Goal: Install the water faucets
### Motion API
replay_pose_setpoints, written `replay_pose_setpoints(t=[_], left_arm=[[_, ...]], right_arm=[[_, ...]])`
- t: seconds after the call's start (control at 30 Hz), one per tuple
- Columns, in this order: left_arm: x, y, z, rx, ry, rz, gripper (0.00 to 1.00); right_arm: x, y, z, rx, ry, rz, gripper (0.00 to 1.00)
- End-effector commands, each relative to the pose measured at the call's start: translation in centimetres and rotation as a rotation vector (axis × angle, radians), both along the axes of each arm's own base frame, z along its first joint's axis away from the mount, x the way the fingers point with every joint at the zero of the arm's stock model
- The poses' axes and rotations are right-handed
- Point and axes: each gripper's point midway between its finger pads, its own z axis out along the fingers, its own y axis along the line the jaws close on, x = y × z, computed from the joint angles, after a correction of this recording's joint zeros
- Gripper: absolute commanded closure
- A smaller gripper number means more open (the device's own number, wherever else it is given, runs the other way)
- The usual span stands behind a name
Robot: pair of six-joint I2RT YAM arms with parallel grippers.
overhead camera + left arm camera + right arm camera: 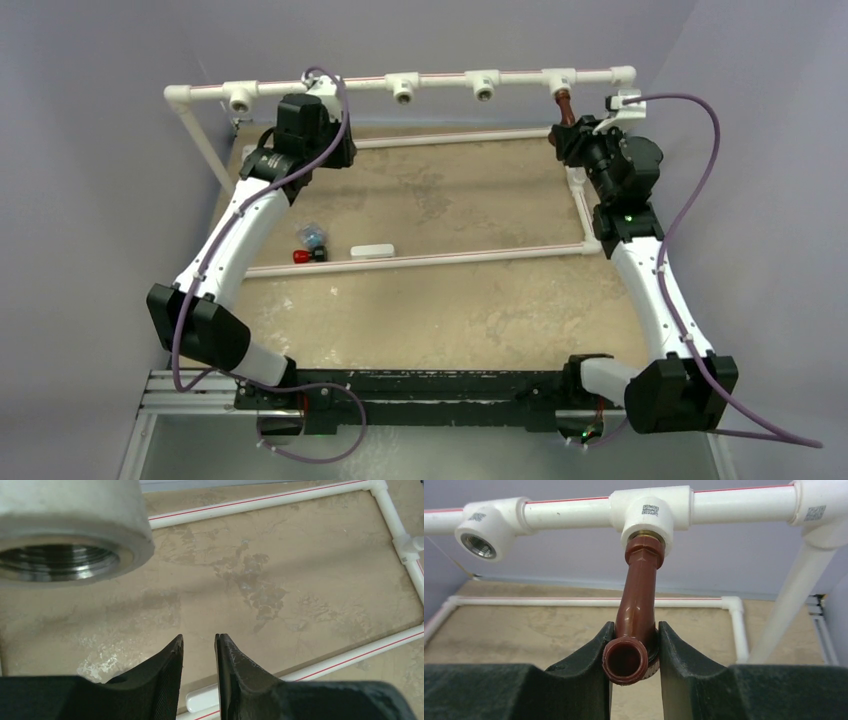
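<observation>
Tan mottled table [450, 310], with a white plastic pipe frame with red stripes [440, 80] standing on it. The top rail carries a row of tee outlets.

Step in hand, my read: screwing in the tap at the right end of the rail; the other outlets look bare.
- Right gripper [634, 632] is clenched on the reddish-brown metal faucet [636, 590], with pads on either side of its round open end.
- The faucet's stem goes into the rightmost white tee fitting [649, 517], and a brass ring shows at the joint. The body sticks out roughly level.
- Left gripper [199, 641] is empty, its jaws a narrow slit apart. It hovers below a grey-white threaded socket [60, 562] on the left part of the rail (lined up near an outlet, but with nothing to put in it).

Next move, as I judge it: the right wrist turns the faucet to seat the thread, then lets go. The axis has to stay in line with the tee or it cross-threads. After that, another tap needs fetching.

Can't tell:
- How far the thread is in, because the joint is hidden inside the tee.
- What the small red-and-dark piece [306, 256] and the bluish bit [314, 236] beside the white oblong block [372, 251] mid-table are. They're too small to identify and may be more faucets.
- The full socket, since the left wrist view cuts it off at the picture edge.
</observation>
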Motion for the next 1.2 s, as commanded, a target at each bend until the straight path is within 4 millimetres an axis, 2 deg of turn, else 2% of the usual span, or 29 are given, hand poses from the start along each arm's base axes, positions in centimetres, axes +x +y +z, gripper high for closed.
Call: replay_pose_setpoints(t=[0.0, 0.13, 0.27, 0.37, 0.47, 0.6, 0.7, 0.8, 0.87, 1.0, 1.17], left_arm=[[-0.7, 0.0, 4.2, -0.063, -0.083, 0.011, 0.72], [-1.3, -1.0, 8.3, -0.122, -0.144, -0.046, 0.72], [-1.6, -1.6, 14.4, -0.157, -0.288, -0.095, 0.72], [-0.1, -0.3, 19.0, -0.132, -0.436, -0.029, 0.89], [2.4, 0.7, 21.5, -0.081, -0.509, 0.035, 0.99], [6.2, 0.3, 22.1, -0.049, -0.543, 0.061, 1.0], [9.4, 1.1, 21.6, -0.002, -0.586, 0.127, 1.0], [12.5, 2.1, 19.9, 0.031, -0.597, 0.177, 1.0], [14.6, 2.6, 18.2, 0.042, -0.585, 0.2, 1.0], [17.1, 3.4, 16.0, 0.069, -0.593, 0.219, 1.0], [19.1, 4.8, 13.4, 0.119, -0.584, 0.258, 1.0]], right_arm=[[-0.7, 0.4, 6.3, 0.192, -0.207, 0.099, 1.0], [-0.3, -0.4, 6.3, 0.251, -0.209, 0.105, 1.0], [-0.2, -0.8, 6.0, 0.309, -0.212, 0.128, 1.0], [0.1, -0.8, 5.6, 0.325, -0.205, 0.138, 1.0], [0.2, -0.8, 5.3, 0.331, -0.203, 0.139, 1.0], [0.2, -0.8, 5.0, 0.34, -0.199, 0.14, 1.0], [0.3, -0.8, 4.8, 0.344, -0.198, 0.142, 1.0], [0.0, -0.8, 4.8, 0.347, -0.201, 0.143, 1.0], [-0.2, -0.8, 4.8, 0.348, -0.205, 0.141, 1.0], [-0.7, -0.7, 4.4, 0.349, -0.203, 0.142, 1.0], [-1.0, -0.4, 3.5, 0.375, -0.186, 0.153, 1.0]])
